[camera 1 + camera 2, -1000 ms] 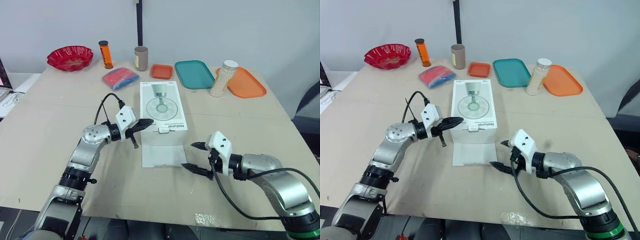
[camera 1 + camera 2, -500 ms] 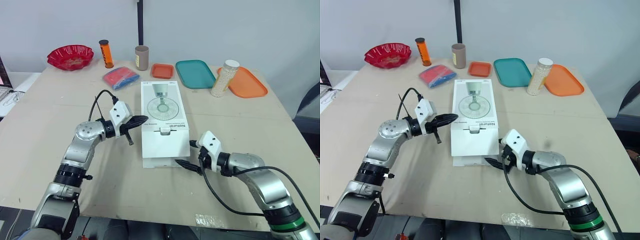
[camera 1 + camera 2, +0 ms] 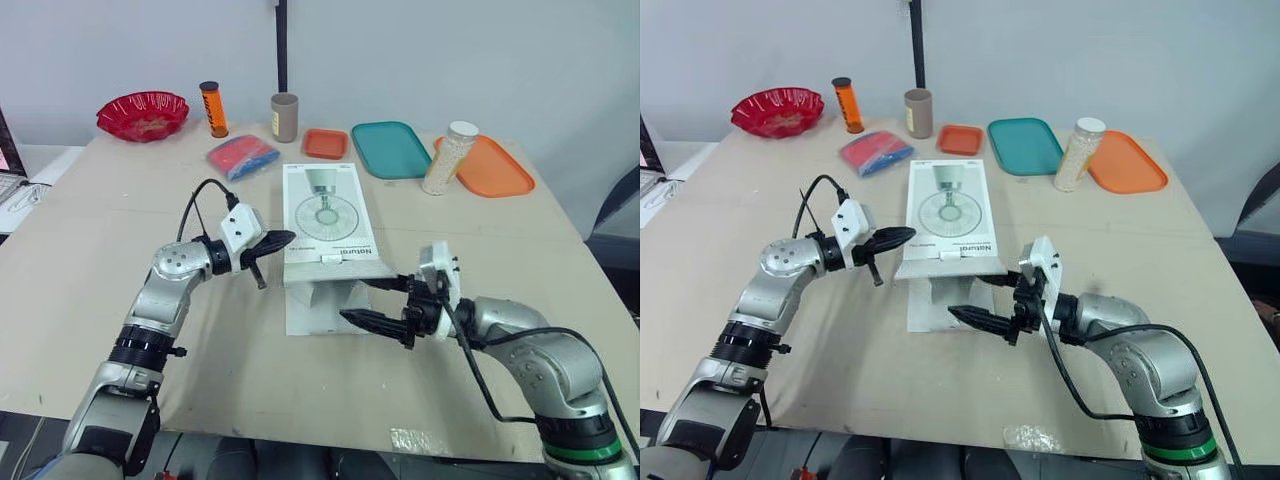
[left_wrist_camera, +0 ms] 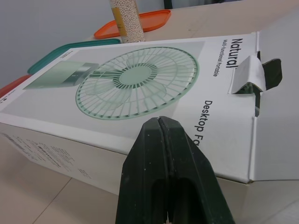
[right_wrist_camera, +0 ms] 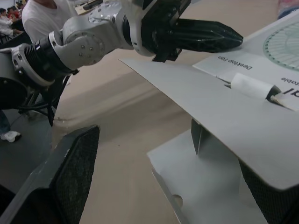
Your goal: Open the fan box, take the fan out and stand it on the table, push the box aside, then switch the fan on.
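Note:
The white fan box [image 3: 325, 210], with a fan drawing on its lid, lies flat mid-table. Its near end is lifted: the lid flap [image 5: 224, 107] slopes up over a lower flap [image 3: 318, 312] that rests on the table. My right gripper [image 3: 357, 300] is open at that near end, one finger under the raised lid edge and the other low by the lower flap. My left gripper [image 3: 280, 238] is shut, with its tip at the box's left side near the front corner. Its closed fingers [image 4: 163, 177] point at the box [image 4: 135, 79].
Along the table's far edge stand a red bowl [image 3: 141, 112], an orange bottle [image 3: 212, 108], a brown cup [image 3: 284, 116], a blue-red packet [image 3: 240, 155], a small orange tray [image 3: 325, 143], a teal tray [image 3: 388, 148], a bead jar [image 3: 445, 157] and an orange tray [image 3: 495, 165]. A person [image 5: 46, 14] shows beyond.
My right gripper has moved in to the box's near end and turned, and the lid's near edge has risen off the lower flap. The left gripper stays at the box's left side.

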{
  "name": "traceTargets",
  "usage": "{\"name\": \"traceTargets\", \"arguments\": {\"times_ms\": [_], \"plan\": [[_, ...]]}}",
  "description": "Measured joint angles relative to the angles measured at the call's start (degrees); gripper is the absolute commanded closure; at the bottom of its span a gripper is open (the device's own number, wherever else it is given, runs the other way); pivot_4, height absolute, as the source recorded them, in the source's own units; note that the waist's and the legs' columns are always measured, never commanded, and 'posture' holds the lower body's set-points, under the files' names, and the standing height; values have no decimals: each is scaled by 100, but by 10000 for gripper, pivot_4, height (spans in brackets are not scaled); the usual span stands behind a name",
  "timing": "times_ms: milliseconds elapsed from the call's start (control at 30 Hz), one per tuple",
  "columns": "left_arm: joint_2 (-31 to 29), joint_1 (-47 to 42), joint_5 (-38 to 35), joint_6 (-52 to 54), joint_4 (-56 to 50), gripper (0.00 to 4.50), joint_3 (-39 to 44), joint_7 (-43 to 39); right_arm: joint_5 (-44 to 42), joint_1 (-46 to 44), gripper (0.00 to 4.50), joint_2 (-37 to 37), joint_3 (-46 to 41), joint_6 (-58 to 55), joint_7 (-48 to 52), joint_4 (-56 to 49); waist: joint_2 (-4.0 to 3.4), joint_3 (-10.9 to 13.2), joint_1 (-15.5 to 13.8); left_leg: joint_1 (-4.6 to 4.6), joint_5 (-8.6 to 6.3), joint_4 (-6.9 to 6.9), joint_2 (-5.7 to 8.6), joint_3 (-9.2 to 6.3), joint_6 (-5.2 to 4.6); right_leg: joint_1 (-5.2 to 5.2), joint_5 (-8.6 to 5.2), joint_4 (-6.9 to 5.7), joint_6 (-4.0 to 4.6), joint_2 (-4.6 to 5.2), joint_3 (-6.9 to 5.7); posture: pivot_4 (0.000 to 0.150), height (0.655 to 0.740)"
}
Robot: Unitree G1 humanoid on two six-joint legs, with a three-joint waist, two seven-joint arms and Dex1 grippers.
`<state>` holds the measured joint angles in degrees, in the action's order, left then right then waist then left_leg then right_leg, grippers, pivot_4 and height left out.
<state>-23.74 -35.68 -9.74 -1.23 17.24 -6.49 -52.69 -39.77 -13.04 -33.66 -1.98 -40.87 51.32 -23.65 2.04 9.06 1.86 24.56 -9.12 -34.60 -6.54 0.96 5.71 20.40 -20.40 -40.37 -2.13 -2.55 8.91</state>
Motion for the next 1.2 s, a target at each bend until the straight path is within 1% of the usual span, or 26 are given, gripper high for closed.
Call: {"name": "traceTargets", "arguments": {"times_ms": [33, 133, 200, 267, 333, 367, 500, 533, 567, 633, 667, 800, 900, 933, 967, 1000, 1033, 1067, 1100, 1133, 1167, 1200], "plan": [[-20, 33, -1, 3, -22, 44682, 45, 62, -71, -282, 0, 190, -50, -40, -220, 75, 0, 0, 10, -1, 0, 0, 0, 0, 0, 0, 0, 0, 0, 0, 0, 1500, 7389], [-38, 142, -34, 46, -138, 44682, 102, 118, -3, -593, 0, 359, -61, -3, -452, 292, 0, 0, 27, -1, 0, 4, 0, -2, 0, 0, 0, 1, 0, 0, -1, 1500, 7389], [-189, 560, -189, 331, -623, 44682, 271, 180, 315, -894, 0, 532, 46, 82, -711, 809, -2, 2, 30, 4, -2, 8, -3, -3, -3, 2, 0, 14, 1, 0, -2, 1500, 7389], [-210, 605, -209, 385, -690, 44682, 291, 182, 346, -918, 0, 559, 63, 86, -754, 872, -4, 3, 29, 6, -2, 8, -3, -4, -3, 2, 0, 16, 1, 0, -3, 1500, 7389], [-297, 832, -455, 663, -1181, 44682, 451, 151, 473, -1087, 0, 676, 172, 121, -912, 1147, -6, 5, 26, 9, -2, 6, -3, -5, -3, 3, 1, 16, 2, 0, -4, 1500, 7389], [-428, 1024, -862, 1024, -1705, 44682, 627, 74, 682, -1196, 0, 707, 219, 248, -944, 1302, -7, 6, 22, 9, -2, 6, -3, -6, -3, 3, 1, 16, 1, 1, -5, 1500, 7389], [-441, 1014, -1101, 1270, -1885, 44682, 728, 56, 790, -1229, 0, 710, 264, 301, -977, 1361, -7, 6, 4, 9, -2, 4, -2, -9, -3, 2, 1, 16, 1, 1, -9, 1500, 7389], [-428, 945, -1128, 1352, -1890, 44682, 712, 59, 832, -1227, 0, 708, 292, 337, -979, 1370, -7, 6, 2, 11, -2, 4, -2, -12, -3, 2, 1, 16, 1, 1, -11, 1500, 7389], [-363, 645, -1123, 1418, -1863, 44682, 627, 59, 904, -1217, 0, 707, 368, 410, -956, 1357, -6, 6, -4, 13, -2, 3, -1, -16, -3, 2, 0, 17, 1, 0, -15, 1500, 7389], [-243, 332, -1022, 1354, -1650, 44682, 503, 53, 949, -1196, 0, 706, 395, 451, -937, 1323, -7, 6, -12, 12, -2, 3, 1, -17, -4, 0, 1, 21, 1, 0, -15, 1500, 7389], [-76, 95, -797, 1133, -1194, 44682, 271, 50, 956, -1134, 0, 703, 406, 446, -946, 1198, -8, 5, -13, 12, -3, 6, 1, -17, -5, 0, 1, 23, 2, 0, -15, 1500, 7389], [88, 1, -412, 766, -362, 44682, -93, -22, 899, -1031, 0, 680, 379, 291, -1043, 899, -10, 8, 25, 17, -4, 5, 0, -20, -7, 5, 1, 22, 3, -1, -15, 1500, 7389], [44, -145, -235, 641, -216, 44682, -172, -65, 797, -1036, 0, 644, 341, 131, -1144, 601, -13, 7, 18, 16, -4, 4, 1, -19, -6, 1, 2, 21, 3, -1, -14, 1500, 7389], [46, -145, -208, 591, -184, 45000, -180, -85, 784, -1054, 5171, 625, 313, 64, -1197, 496, -13, 7, 18, 16, -4, 4, 1, -19, -6, 1, 2, 22, 3, -1, -14, 1500, 7389], [46, -145, -203, 566, -170, 45000, -180, -100, 782, -1068, 5958, 610, 306, 35, -1228, 458, -13, 7, 19, 16, -4, 4, 1, -20, -6, 1, 2, 22, 3, -1, -15, 1500, 7389], [46, -147, -197, 482, -115, 45000, -176, -134, 782, -1147, 12061, 577, 288, -75, -1352, 374, -14, 7, 18, 14, -4, 4, 1, -20, -6, 0, 2, 21, 3, -1, -14, 1500, 7389], [47, -148, -197, 468, -102, 45000, -176, -140, 781, -1176, 15108, 577, 277, -108, -1394, 351, -14, 6, 19, 13, -4, 4, 1, -20, -6, 0, 2, 21, 3, -1, -14, 1500, 7389], [47, -148, -197, 456, -101, 45000, -175, -142, 781, -1228, 17084, 574, 265, -211, -1472, 288, -14, 6, 19, 13, -4, 4, 1, -20, -6, 0, 2, 21, 3, -1, -15, 1500, 7389], [49, -148, -197, 450, -101, 45000, -175, -144, 781, -1272, 21552, 571, 266, -308, -1546, 208, -14, 6, 19, 13, -4, 4, 1, -20, -6, 0, 2, 21, 3, -1, -14, 1500, 7389], [52, -148, -197, 431, -101, 45000, -175, -147, 795, -1333, 23916, 522, 336, -499, -1653, 60, -14, 6, 18, 14, -4, 4, 1, -20, -6, 0, 1, 21, 3, -1, -14, 1500, 7389], [53, -148, -196, 418, -97, 45000, -175, -147, 829, -1360, 29920, 468, 420, -569, -1679, 10, -14, 7, 17, 15, -4, 4, 1, -20, -6, 0, 1, 22, 2, -1, -14, 1500, 7389], [58, -148, -193, 410, -95, 45000, -175, -147, 897, -1374, 30720, 399, 522, -601, -1677, -29, -14, 7, 17, 15, -4, 4, 1, -20, -6, 1, 1, 23, 2, -1, -14, 1500, 7389]]}}
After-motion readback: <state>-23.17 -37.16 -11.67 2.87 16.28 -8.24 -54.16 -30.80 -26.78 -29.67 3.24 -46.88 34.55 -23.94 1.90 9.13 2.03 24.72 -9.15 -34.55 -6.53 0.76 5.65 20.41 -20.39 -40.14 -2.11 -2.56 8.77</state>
